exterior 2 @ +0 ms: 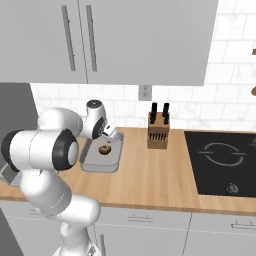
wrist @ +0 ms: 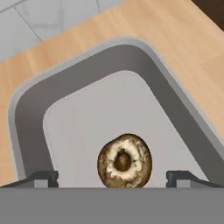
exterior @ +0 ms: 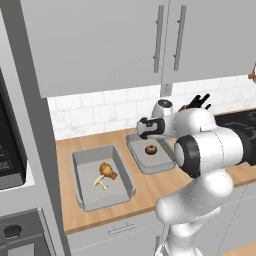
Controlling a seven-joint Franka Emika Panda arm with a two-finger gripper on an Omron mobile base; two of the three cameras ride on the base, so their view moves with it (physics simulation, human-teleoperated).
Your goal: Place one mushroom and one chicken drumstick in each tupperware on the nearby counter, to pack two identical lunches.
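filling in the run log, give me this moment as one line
gripper: open, above right tupperware | mushroom lying in it, not held | left tupperware: drumstick inside

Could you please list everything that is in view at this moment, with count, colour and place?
tupperware: two, grey; left one near the counter's left end, right one beside it, under the hand.
mushroom: one, brown and cream, lying in the right tupperware.
food in the left tupperware: brown piece with a pale stem or bone; too small to tell what it is.
counter: one, light-brown wood, over grey cabinet fronts.
knife block: one, wooden with black handles, by the wall.
stovetop: one, black, right of the counter.
wall cabinets: grey, bar handles, above.
gripper: one, white with dark tips, jaws open above the mushroom.
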